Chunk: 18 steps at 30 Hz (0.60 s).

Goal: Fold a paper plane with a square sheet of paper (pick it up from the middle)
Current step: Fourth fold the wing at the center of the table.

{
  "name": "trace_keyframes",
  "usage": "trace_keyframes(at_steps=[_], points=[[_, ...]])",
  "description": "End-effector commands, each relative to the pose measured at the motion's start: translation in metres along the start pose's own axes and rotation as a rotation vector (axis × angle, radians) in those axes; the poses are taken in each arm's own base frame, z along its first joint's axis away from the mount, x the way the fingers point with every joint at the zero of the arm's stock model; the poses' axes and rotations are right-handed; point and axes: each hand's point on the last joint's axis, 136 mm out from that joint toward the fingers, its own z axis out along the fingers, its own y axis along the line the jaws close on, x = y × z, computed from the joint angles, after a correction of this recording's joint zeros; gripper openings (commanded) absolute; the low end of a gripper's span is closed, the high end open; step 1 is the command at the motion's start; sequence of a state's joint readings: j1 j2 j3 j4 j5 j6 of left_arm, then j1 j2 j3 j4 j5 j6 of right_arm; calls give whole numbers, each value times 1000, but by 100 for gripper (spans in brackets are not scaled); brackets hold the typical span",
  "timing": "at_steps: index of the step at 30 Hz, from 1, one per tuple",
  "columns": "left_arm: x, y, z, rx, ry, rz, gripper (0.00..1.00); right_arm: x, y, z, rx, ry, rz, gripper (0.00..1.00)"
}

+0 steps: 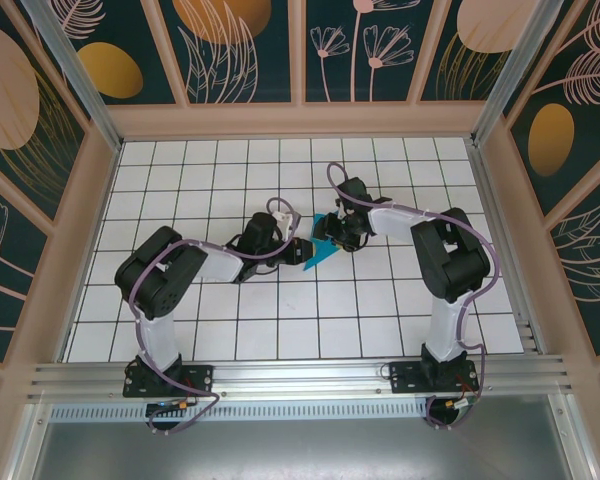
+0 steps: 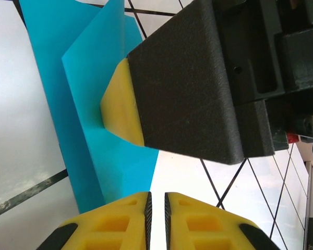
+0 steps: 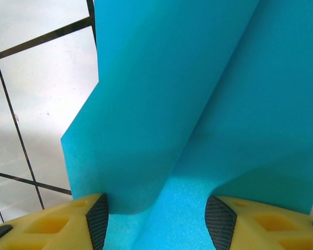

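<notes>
White gridded bench [image 1: 230, 330]; square sheet of paper [image 1: 318, 252], folded, sits mid-frame. Right hand [image 3: 156, 221] gapes around a loose fold. Left hand [image 2: 157, 208] looks nearly closed and empty. Paper looks light, floppy and slippery; I'd pinch the creased layers.

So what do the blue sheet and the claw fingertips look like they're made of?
Blue sheet: looks like thin matte paper; it bends in soft folds, edges crisp. Left claw fingertips: likely moulded yellow plastic, matte, with hollow pockets; inner faces dark and ribbed, perhaps rubber.
</notes>
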<state>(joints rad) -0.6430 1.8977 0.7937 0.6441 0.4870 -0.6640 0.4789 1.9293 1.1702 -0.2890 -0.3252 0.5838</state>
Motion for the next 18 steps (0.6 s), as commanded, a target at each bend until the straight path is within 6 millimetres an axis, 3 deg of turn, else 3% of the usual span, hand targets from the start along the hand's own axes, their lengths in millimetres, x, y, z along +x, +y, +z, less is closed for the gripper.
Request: trace_keyframes(at_steps=[1, 18], points=[[-9, -4, 6, 23, -10, 11, 18, 32, -76, 31, 262, 84, 73, 58], [-2, 21, 17, -70, 19, -15, 13, 35, -78, 34, 257, 96, 78, 56]])
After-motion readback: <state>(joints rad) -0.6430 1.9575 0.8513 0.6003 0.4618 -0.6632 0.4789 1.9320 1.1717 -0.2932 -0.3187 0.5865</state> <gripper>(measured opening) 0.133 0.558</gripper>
